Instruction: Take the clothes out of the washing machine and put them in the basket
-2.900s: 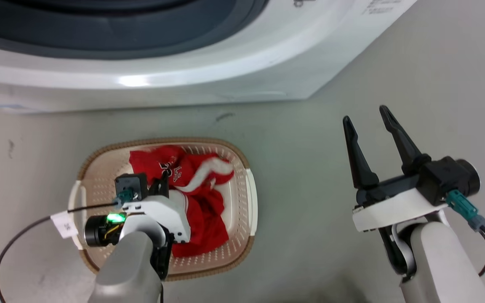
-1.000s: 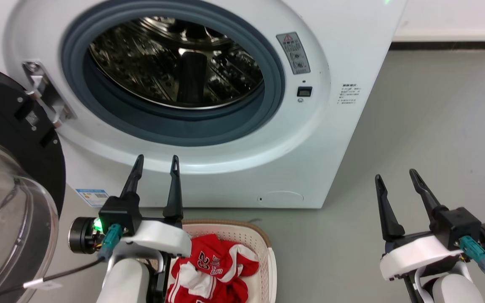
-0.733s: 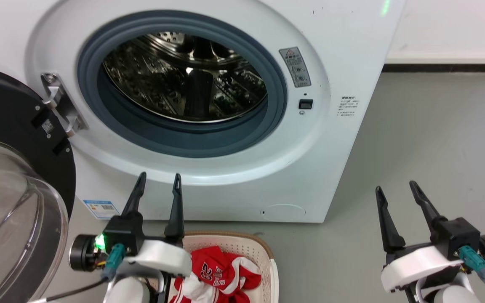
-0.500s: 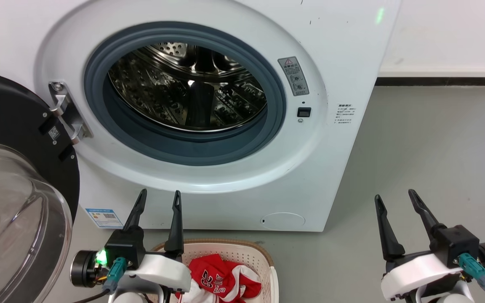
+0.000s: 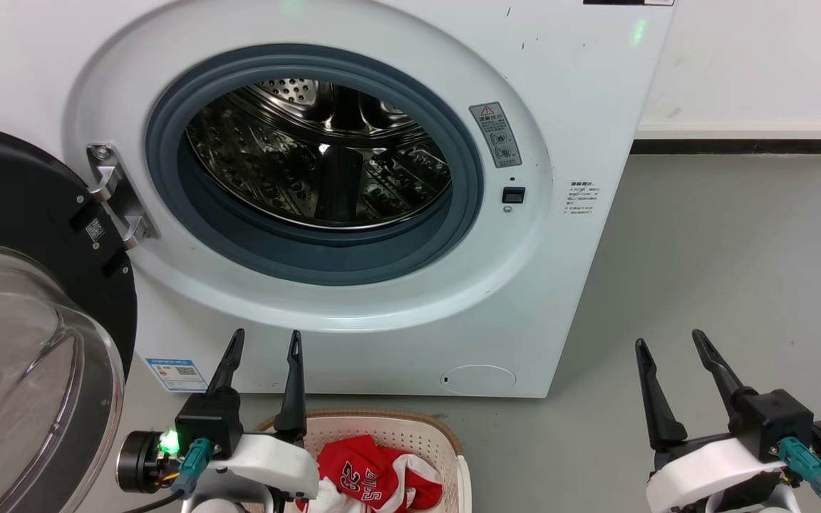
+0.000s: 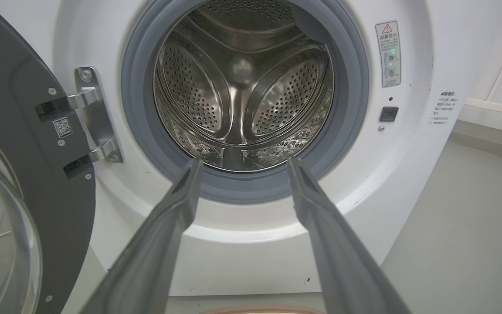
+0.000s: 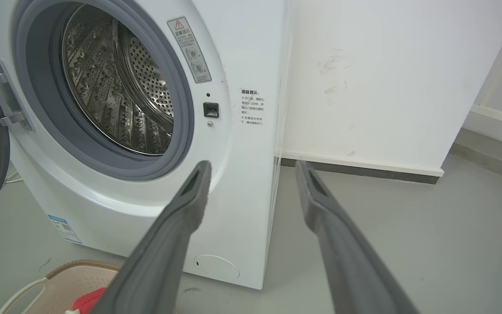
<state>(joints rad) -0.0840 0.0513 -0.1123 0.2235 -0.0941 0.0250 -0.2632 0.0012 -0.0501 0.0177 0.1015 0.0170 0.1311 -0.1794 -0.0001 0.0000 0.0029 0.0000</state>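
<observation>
Clothes lie in the basket; left pincer and right pincer each hold their fingers spread.

Washer door swung open at left; red jersey crumpled in cream basket, bottom centre.

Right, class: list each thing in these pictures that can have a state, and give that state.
washing machine door: open, swung to the robot's left.
drum: no clothes visible inside.
basket: holds clothes.
clothes: crumpled in the basket.
left hand: open, holding nothing.
right hand: open, holding nothing.
</observation>
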